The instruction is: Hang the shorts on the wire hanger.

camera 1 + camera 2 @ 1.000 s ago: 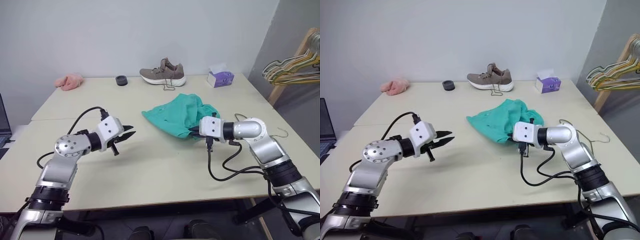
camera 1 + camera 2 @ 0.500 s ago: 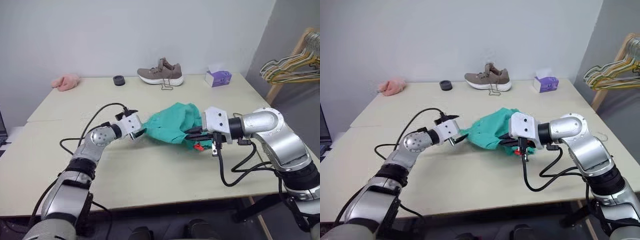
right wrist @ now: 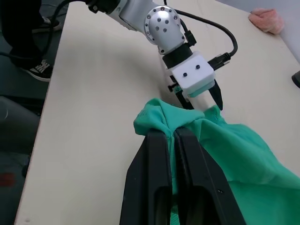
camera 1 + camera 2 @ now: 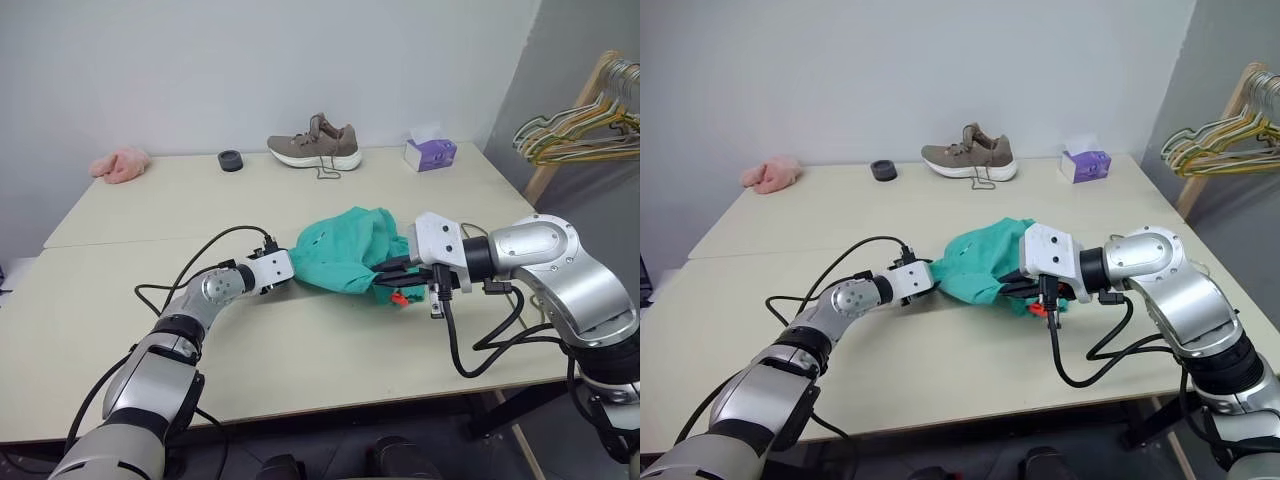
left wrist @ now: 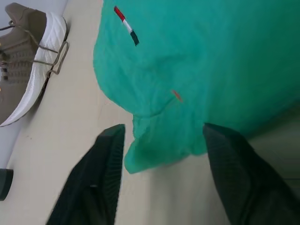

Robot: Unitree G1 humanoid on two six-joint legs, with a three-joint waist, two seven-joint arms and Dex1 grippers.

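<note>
The teal-green shorts (image 4: 350, 240) lie bunched in the middle of the table. My right gripper (image 4: 386, 271) is shut on a fold at their near right edge, and the right wrist view shows the fabric pinched between its closed fingers (image 3: 157, 154). A small orange tag (image 4: 398, 296) hangs just below that grip. My left gripper (image 5: 162, 127) is open at the shorts' left corner, with the corner of the cloth lying between its two fingers (image 5: 101, 173). The wire hanger is partly hidden behind my right arm.
Along the table's far edge sit a brown shoe (image 4: 315, 146), a purple tissue box (image 4: 430, 153), a black ring (image 4: 231, 160) and a pink cloth (image 4: 118, 163). A bunch of hangers (image 4: 575, 135) hangs on a wooden rack beyond the table's right end.
My left arm has stretched forward and down to the shorts' left corner, and its fingers now straddle the cloth. My right gripper has lifted the shorts' edge slightly and drawn it back.
</note>
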